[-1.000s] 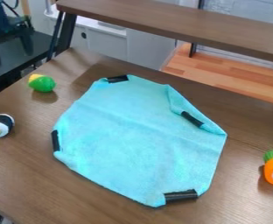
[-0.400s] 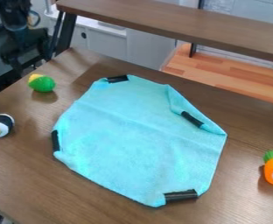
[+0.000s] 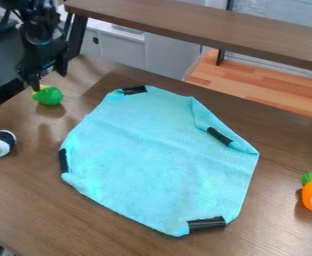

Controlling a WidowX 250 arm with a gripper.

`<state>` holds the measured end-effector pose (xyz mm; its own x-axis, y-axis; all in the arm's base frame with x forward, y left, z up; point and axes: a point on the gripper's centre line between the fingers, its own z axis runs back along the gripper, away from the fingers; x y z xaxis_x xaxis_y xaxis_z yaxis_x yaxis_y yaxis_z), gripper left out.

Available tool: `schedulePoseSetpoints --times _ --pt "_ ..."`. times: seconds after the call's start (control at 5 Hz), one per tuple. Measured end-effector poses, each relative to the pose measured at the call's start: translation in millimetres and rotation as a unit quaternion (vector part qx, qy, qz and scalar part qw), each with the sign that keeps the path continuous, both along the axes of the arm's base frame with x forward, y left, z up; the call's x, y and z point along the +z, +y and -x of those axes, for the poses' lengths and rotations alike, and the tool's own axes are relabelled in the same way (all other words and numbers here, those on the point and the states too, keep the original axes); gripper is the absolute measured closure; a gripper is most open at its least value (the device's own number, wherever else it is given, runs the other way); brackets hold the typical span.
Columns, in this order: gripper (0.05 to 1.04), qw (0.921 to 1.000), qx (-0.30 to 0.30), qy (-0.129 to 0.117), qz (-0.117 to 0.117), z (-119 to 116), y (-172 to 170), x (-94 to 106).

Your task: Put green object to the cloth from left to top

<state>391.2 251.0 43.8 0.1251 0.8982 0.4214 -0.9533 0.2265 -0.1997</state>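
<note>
My claw (image 3: 49, 82) is at the upper left of the view, its 2 fingers apart with nothing between them. The green object (image 3: 49, 96), with a yellow end, lies on the bench (image 3: 25, 200), left of the blue cloth (image 3: 159, 160) and apart from it. In the view, it lies just below my claw, very near; I cannot tell whether a fingertip touches the yellow end. Only 1 arm (mine) is present, so the reach is mine. The object's yellow end points to the upper left and its green body to the lower right, the long axis slanting gently between them. My fingers are spaced roughly across that axis, which I judge suitable for a pinch on the body. The step in hand, I judge, is the approach. The next move likely calls for a small shift toward the green body, then lowering; closing on the yellow end alone could tip or roll it.
</note>
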Motion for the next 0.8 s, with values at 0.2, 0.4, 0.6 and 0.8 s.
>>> schedulePoseSetpoints --times 0.2,0.4,0.6,0.8 --pt "0.083 0.9996 0.027 0.0 -0.004 -5 -2 -0.6" --pt "0.083 0.998 0.061 0.017 0.001 -6 -2 -12.1" --pt "0.083 0.9949 0.098 0.025 0.002 -5 3 -18.9" --pt "0.111 0.9889 0.141 0.045 0.006 -2 8 -27.4"
